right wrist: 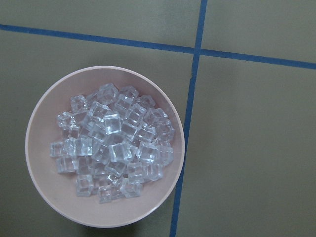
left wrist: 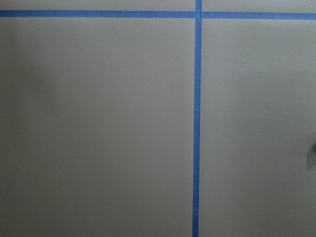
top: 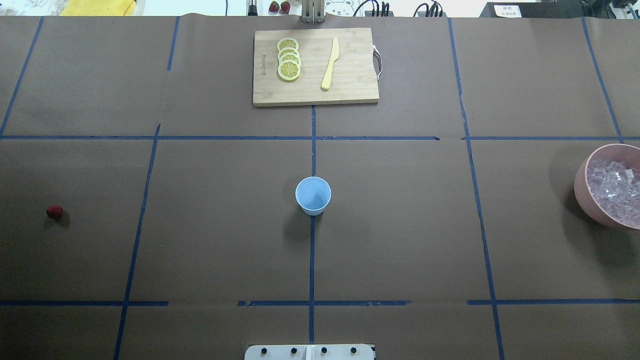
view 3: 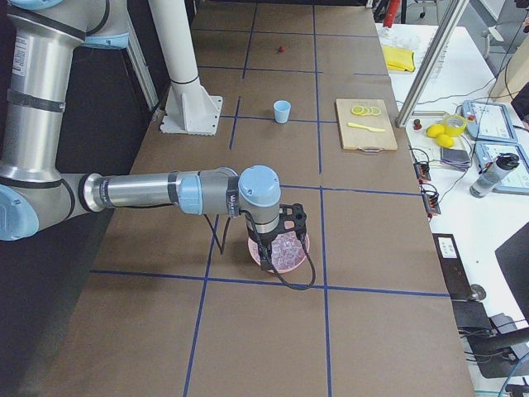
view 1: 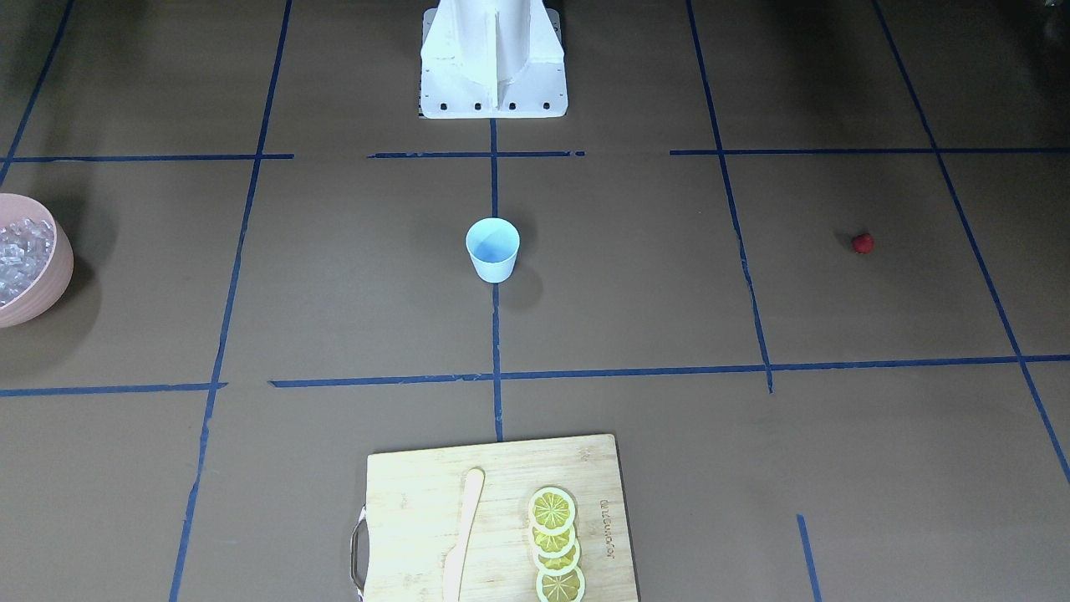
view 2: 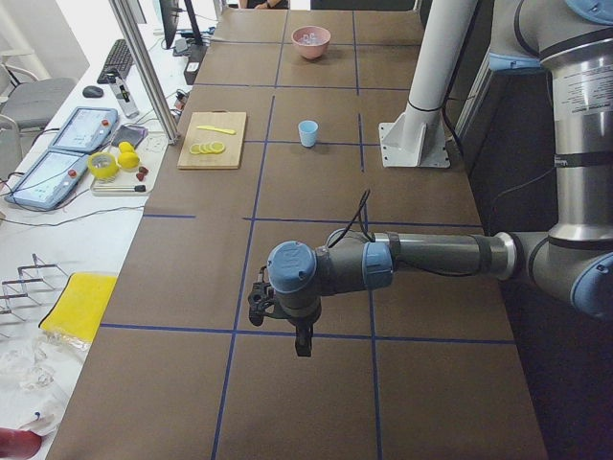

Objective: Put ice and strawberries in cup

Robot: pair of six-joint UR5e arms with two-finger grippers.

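While the cup (top: 313, 195) stands empty, step in hand: probably the first ice pick. Ice (right wrist: 113, 148) in pink bowl (right wrist: 30, 143), 3 o'clock of cup overhead; strawberry (top: 54, 212), 9 o'clock. Right gripper (view 3: 266, 263) above bowl; next, descend and pinch one cube. Left gripper (view 2: 303, 343) over bare table. Both finger spreads: cannot tell.

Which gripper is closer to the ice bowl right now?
Right. The right gripper hangs directly above the pink bowl of ice; the left gripper is at the opposite end of the table.
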